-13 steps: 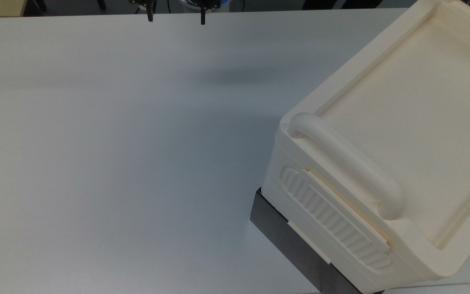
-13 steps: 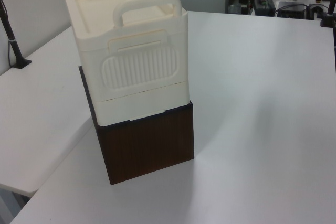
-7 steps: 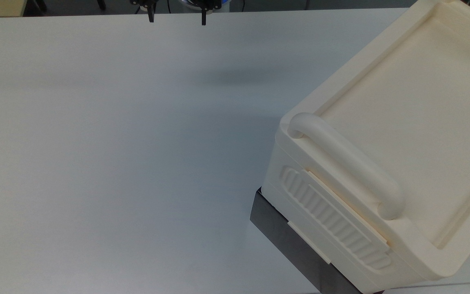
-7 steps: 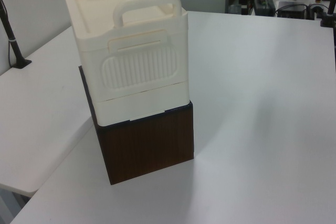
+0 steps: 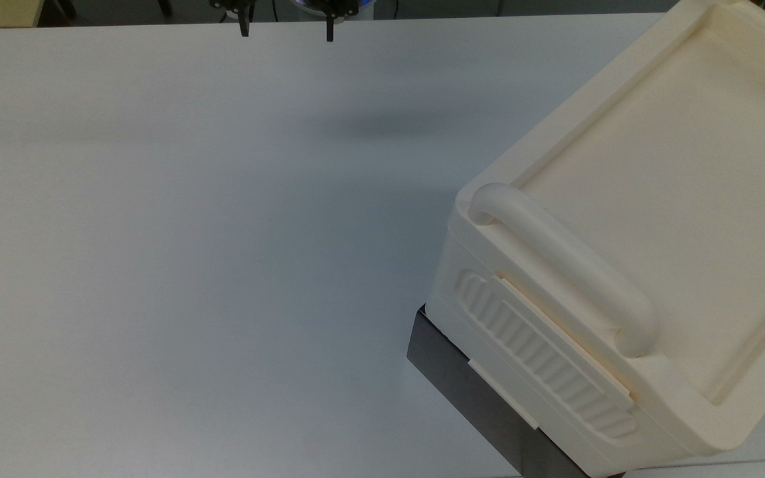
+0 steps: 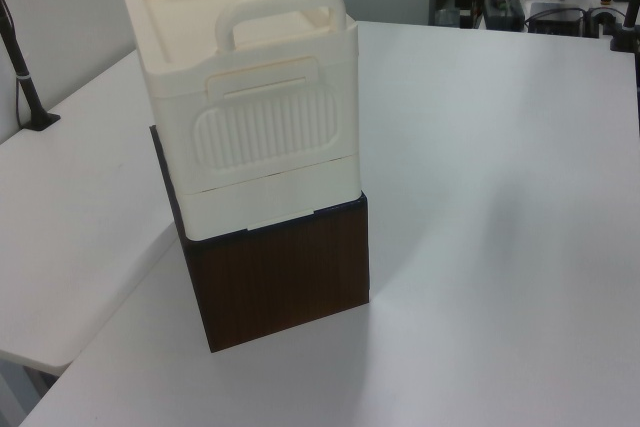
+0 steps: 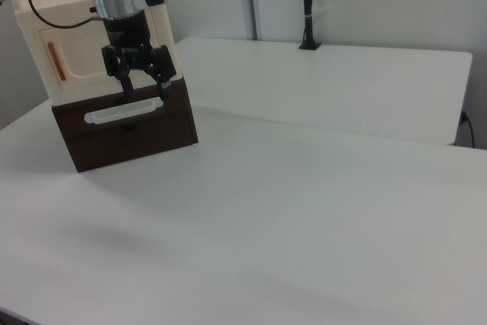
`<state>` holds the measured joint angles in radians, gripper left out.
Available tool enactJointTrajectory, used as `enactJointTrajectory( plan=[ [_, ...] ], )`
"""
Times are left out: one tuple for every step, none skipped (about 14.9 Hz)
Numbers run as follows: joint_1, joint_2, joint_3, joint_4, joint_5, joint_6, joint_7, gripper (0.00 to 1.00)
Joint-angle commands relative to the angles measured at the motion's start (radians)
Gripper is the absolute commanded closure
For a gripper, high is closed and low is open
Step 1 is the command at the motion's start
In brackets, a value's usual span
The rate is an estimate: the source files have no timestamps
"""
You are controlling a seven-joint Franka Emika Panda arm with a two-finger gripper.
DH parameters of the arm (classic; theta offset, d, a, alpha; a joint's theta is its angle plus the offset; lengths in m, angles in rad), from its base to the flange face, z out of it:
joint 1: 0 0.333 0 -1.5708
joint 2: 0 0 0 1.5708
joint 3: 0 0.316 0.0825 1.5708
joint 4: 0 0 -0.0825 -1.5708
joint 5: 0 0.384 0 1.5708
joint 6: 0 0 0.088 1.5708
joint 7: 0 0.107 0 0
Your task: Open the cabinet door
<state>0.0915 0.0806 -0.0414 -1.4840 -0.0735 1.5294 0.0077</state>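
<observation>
Starting at the right view's left edge: the cabinet (image 7: 30, 43) stands at the far corner of the surface (image 7: 304, 188), and on the face turned toward this camera is the cabinet door (image 7: 76, 55), shut flush by the look of it. Its copper-brown strip handle (image 7: 55, 61) runs upright along the door's edge on the right view's left. Moving rightward, the pincer (image 7: 143, 93) hangs in front of the cabinet's lower part, fingers pointing down and spread apart, nothing between them. The handle lies to the right view's left of the pincer and a little above its fingertips, well apart from them. Below the fingertips sits the dark base (image 7: 137, 131) with its pale bar (image 7: 122, 114). My read: the approach must travel leftward and meet a vertical strip.
</observation>
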Motion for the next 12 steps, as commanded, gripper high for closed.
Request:
enactJointTrajectory(
  plan=[
    [0.022,-0.010,0.014,-0.012,0.046,0.000,-0.078,0.00],
    [0.048,-0.012,0.014,-0.007,0.063,0.002,-0.101,0.00],
    [0.065,-0.012,0.012,-0.006,0.075,0.002,-0.113,0.00],
    [0.082,-0.012,0.014,0.008,0.081,0.015,-0.123,0.00],
    [0.105,-0.012,0.014,0.016,0.089,0.043,-0.132,0.00],
    [0.134,-0.010,0.014,0.016,0.089,0.079,-0.140,0.00],
    [0.163,-0.007,0.014,0.016,0.089,0.116,-0.143,0.00],
    [0.189,-0.004,0.014,0.016,0.089,0.153,-0.144,0.00],
    [0.230,0.016,0.014,0.019,0.089,0.210,-0.150,0.00],
    [0.258,0.025,0.014,0.021,0.087,0.247,-0.150,0.00],
    [0.281,0.037,0.014,0.021,0.086,0.280,-0.150,0.00],
    [0.302,0.044,0.014,0.021,0.084,0.300,-0.150,0.00]
  ],
)
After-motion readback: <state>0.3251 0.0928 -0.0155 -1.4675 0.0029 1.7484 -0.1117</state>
